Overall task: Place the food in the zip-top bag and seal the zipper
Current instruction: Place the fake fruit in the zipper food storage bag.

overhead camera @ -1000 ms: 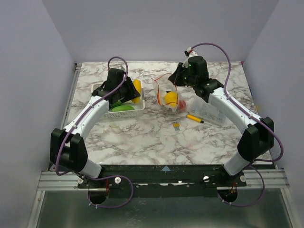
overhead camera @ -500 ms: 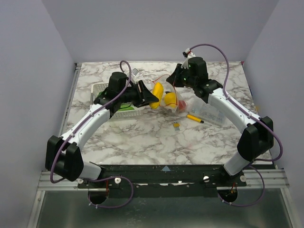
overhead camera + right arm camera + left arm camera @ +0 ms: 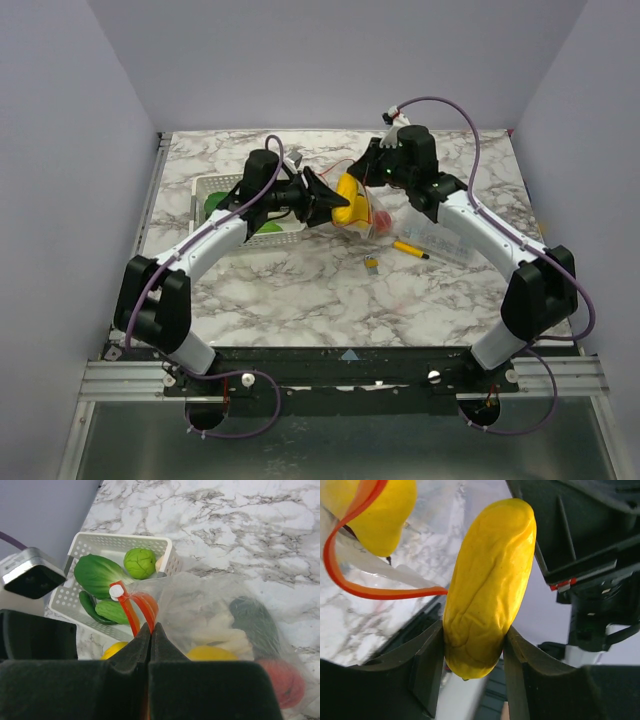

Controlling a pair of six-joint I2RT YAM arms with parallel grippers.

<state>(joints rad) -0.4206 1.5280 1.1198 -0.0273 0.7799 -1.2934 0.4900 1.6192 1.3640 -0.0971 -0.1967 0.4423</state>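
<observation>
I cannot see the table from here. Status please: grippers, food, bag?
Left gripper shut on yellow food, at bag mouth. Right gripper shut on zipper, mouth held up. Nothing seen blocking.

The white-and-grey marbled tabletop [image 3: 300,295] carries a white lattice basket [image 3: 268,238] on its rear left part. Just right of the basket, the clear zip-top bag [image 3: 375,225] rests its lower end on the marble. Farther right of the basket lies a flat clear plastic bag, and a yellow marker pen [image 3: 410,249] lies flat on the basket's side of it. A small yellow-and-grey piece [image 3: 371,264] lies right of the basket, nearer the front edge.
</observation>
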